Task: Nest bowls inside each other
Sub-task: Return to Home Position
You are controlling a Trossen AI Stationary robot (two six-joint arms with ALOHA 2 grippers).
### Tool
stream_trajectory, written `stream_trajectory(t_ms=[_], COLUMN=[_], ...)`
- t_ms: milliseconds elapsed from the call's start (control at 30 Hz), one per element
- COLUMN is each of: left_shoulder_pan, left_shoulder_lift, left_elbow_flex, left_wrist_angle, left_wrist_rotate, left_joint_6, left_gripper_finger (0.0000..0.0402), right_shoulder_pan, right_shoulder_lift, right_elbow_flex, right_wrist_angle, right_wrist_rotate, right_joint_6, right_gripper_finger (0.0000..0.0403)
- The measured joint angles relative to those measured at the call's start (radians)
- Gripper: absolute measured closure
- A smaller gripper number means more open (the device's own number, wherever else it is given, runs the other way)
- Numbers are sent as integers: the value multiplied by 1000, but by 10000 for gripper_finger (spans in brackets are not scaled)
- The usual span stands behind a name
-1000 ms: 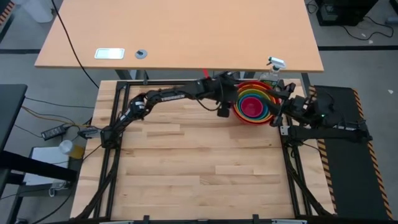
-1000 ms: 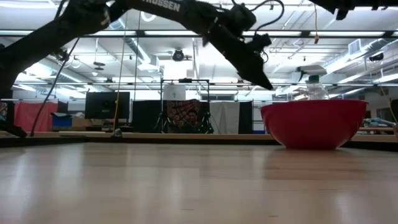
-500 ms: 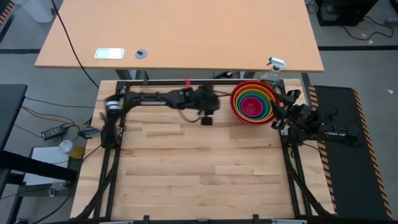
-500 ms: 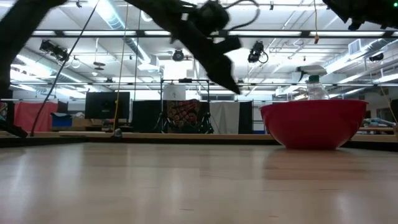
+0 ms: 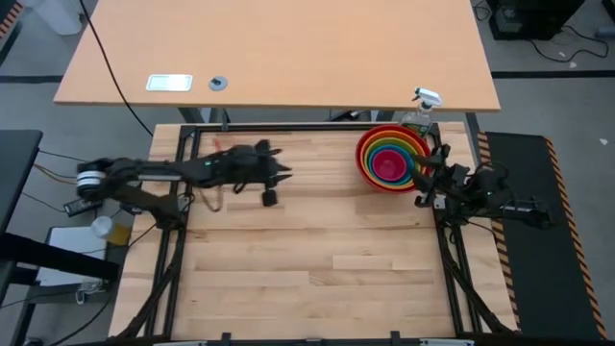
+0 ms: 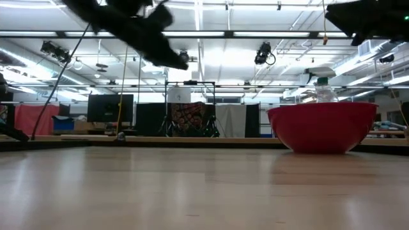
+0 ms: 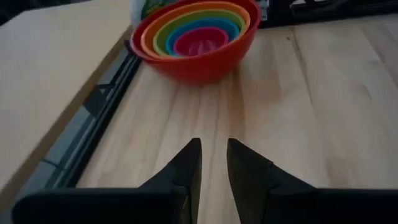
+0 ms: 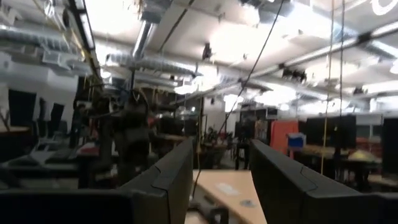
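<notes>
Several plain bowls (image 5: 392, 159) sit nested at the table's far right, the red one outermost with orange, green, blue and pink inside it (image 7: 198, 34). The red bowl (image 6: 323, 126) rests on its base on the wood. My left gripper (image 5: 284, 172) hangs above the table's far left-middle, well away from the bowls and pointing at them. Its fingers (image 7: 212, 149) stand a narrow gap apart with nothing between them. My right gripper (image 5: 424, 195) is folded back at the table's right edge, near the bowls, and points up into the room. It is open (image 8: 221, 163) and holds nothing.
A spray bottle (image 5: 420, 113) stands just beyond the bowls at the far edge. A black frame rail (image 7: 106, 99) runs along the far edge, with a second tabletop (image 5: 279, 58) behind it. Bare wood (image 5: 317, 259) fills the middle and near part of the table.
My left gripper has drawn back quickly from the nested bowls toward the table's left edge, staying above the wood. My right arm has sunk a little at the right edge. The bowls have stayed where they were.
</notes>
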Motion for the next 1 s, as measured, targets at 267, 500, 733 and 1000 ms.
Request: stream_trajectory(t_ms=[267, 500, 733, 1000], left_shoulder_pan=[-19, -22, -23, -93], left_shoulder_lift=[-315, -545, -707, -854], left_elbow_flex=[-285, -512, -666, -700], left_wrist_angle=[85, 233, 328, 271], left_wrist_rotate=[5, 4, 4, -34], left_joint_6=[-70, -113, -191, -172], left_gripper_finger=[324, 324, 331, 380], right_shoulder_pan=[0, -1, -1, -1], right_shoulder_lift=[2, 0, 0, 5], right_elbow_flex=[-1, -96, -97, -97], right_wrist_angle=[-142, -100, -130, -124], right_wrist_rotate=[29, 69, 87, 157], right_joint_6=[95, 161, 184, 244], right_gripper_finger=[238, 238, 238, 238])
